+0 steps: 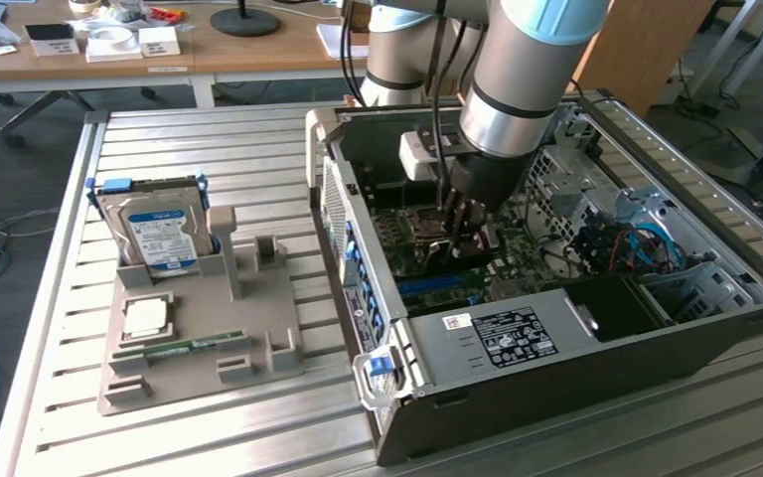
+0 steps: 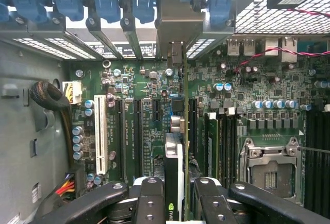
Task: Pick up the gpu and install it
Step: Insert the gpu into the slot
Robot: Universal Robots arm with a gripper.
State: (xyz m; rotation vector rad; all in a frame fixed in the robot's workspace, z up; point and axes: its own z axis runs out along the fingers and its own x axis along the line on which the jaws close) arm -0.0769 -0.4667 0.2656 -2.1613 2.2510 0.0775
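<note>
I see the gpu (image 2: 174,167) edge-on in the wrist view. It is a thin flat card standing upright on its long edge, dark on one face with a small green logo on a pale strip, tan-brown on the other. The gripper (image 2: 175,198) has it pinched between its fingers. It stands over the long slots of the motherboard (image 2: 129,80). In the exterior view it is inside the computer case (image 1: 554,368), just toward three o'clock from centre. I can't tell whether it is seated.
</note>
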